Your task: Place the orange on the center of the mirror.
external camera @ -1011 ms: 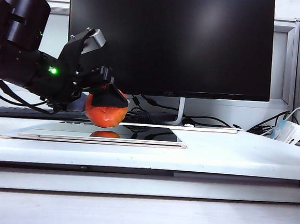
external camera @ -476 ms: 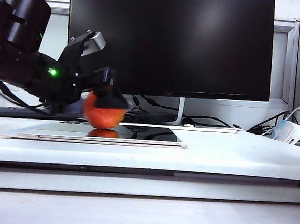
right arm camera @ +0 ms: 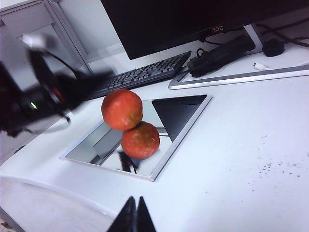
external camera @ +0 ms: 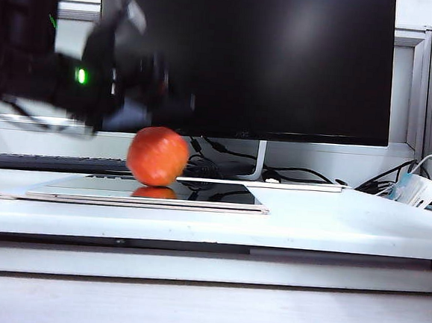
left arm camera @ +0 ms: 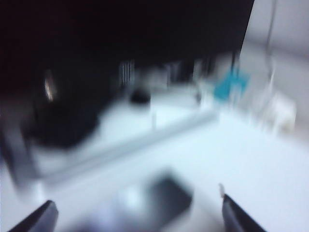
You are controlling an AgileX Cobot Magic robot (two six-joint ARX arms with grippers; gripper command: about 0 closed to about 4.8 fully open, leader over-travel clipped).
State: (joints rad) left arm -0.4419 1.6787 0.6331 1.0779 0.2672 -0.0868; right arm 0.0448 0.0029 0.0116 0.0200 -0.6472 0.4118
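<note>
Bright, even light is being cast over the white bench [external camera: 331, 223], and the exterior view is being washed pale by it. The left arm [external camera: 58, 74] is being smeared by motion blur there, while the orange [external camera: 157, 156] is being kept sharp. The left wrist view is being blurred throughout; only the dark tips of the left tool [left arm camera: 137, 217] are being made out. The orange's reflection is being shown crisply in the mirror [right arm camera: 183, 108], with the right tool [right arm camera: 137, 215] kept dark at the frame edge.
</note>
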